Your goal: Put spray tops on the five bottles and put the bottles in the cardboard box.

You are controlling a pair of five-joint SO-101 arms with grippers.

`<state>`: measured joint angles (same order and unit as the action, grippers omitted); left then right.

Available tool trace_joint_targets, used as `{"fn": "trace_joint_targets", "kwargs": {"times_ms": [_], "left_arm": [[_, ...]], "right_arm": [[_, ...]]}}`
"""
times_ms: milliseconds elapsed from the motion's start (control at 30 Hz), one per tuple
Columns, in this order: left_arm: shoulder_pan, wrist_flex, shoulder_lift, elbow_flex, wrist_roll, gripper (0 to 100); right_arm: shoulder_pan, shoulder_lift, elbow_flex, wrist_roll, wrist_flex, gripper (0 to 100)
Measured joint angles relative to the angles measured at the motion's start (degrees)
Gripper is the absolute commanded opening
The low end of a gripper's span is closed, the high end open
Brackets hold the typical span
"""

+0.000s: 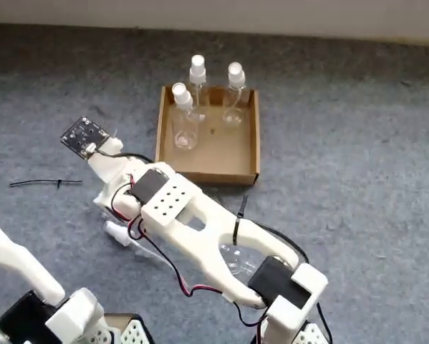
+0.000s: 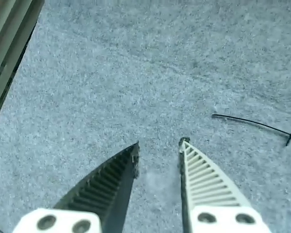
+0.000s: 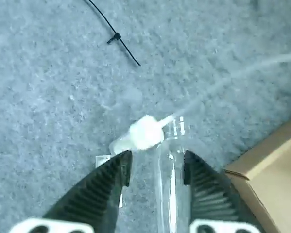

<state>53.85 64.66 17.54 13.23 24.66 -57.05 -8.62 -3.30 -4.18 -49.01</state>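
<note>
Straddling the neck of a clear plastic bottle (image 3: 170, 165), the right gripper (image 3: 157, 156) has its jaws partly apart. One finger sits close against the bottle. The other stands off it, with grey carpet (image 1: 357, 179) visible in the gap, so the bottle is not clamped.

A white spray top (image 3: 145, 132) lies at the bottle's open mouth, touching or just beside it (which of the two cannot be told). Its thin tube (image 3: 223, 82) trails away across the carpet. In the high view another bottle's clear body shows beneath the right arm (image 1: 200, 229), well in front of the brown cardboard box (image 1: 207, 174).

Three clear bottles (image 1: 185, 122), each with a white spray top fitted, stand upright inside the box towards its far side.

The left gripper (image 2: 159, 144) hangs over bare carpet with its jaws partly apart. A black cable tie (image 1: 46, 183) lies on the carpet, well apart from the box.
</note>
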Motion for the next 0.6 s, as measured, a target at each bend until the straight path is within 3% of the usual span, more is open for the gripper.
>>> {"fn": "trace_joint_targets", "kwargs": {"times_ms": [133, 333, 600], "left_arm": [[0.1, 0.0, 0.0, 0.0, 0.0, 13], [0.0, 0.0, 0.0, 0.0, 0.0, 13], [0.0, 0.0, 0.0, 0.0, 0.0, 13]], "right_arm": [[-0.3, -0.1, 0.0, 0.0, -4.7, 36.5], [0.8, 2.9, 6.7, -0.4, -22.7, 36.5], [9.8, 13.0, 9.5, -18.1, -47.5, 36.5]]}}
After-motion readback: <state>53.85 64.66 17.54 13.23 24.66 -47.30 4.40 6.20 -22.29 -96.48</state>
